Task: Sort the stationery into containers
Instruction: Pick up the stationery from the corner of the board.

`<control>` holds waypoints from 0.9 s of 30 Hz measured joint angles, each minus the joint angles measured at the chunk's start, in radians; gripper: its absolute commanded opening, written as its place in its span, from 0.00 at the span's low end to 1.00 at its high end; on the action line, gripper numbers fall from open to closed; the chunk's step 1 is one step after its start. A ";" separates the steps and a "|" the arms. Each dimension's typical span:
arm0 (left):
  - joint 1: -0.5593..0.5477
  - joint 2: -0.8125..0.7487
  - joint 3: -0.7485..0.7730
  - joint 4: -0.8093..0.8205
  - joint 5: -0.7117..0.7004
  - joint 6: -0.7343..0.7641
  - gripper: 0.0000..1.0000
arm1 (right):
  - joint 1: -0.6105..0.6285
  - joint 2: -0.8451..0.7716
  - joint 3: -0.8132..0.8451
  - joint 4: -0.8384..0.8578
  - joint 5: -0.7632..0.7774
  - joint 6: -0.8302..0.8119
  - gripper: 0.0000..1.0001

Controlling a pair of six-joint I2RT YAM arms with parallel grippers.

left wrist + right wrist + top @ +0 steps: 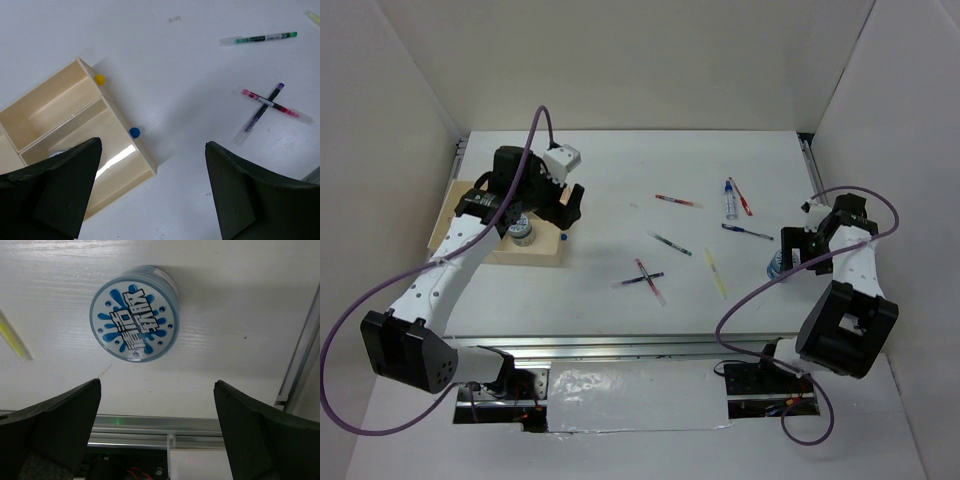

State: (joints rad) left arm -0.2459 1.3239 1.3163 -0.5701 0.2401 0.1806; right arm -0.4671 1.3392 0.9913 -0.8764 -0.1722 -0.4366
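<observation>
The right pincer point(156, 385) hung wide open and empty. The blue-and-white roll point(134, 314) lay on the table point(240, 300) just beyond its fingertips, in line with the gap. The left pincer point(151, 143) also stood wide open, holding nothing, above one corner of the tray point(55, 107). The crossed pens point(270, 102) lay well apart from it.
</observation>
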 measured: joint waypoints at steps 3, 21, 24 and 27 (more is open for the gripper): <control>-0.030 0.000 -0.019 -0.008 -0.016 -0.002 0.97 | 0.000 0.048 0.020 -0.005 -0.033 -0.006 1.00; -0.048 0.000 -0.037 -0.002 -0.066 -0.004 0.96 | 0.063 0.212 0.045 0.057 -0.041 0.009 0.97; -0.048 0.000 -0.042 0.002 -0.072 -0.005 0.96 | 0.076 0.212 0.045 0.075 -0.029 0.010 0.88; -0.048 0.000 -0.043 0.003 -0.079 -0.006 0.96 | 0.091 0.212 0.045 0.090 -0.017 0.011 0.80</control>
State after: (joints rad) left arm -0.2935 1.3239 1.2732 -0.5674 0.1616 0.1741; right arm -0.3763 1.5513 1.0363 -0.7860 -0.1894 -0.4252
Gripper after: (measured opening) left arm 0.963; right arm 0.840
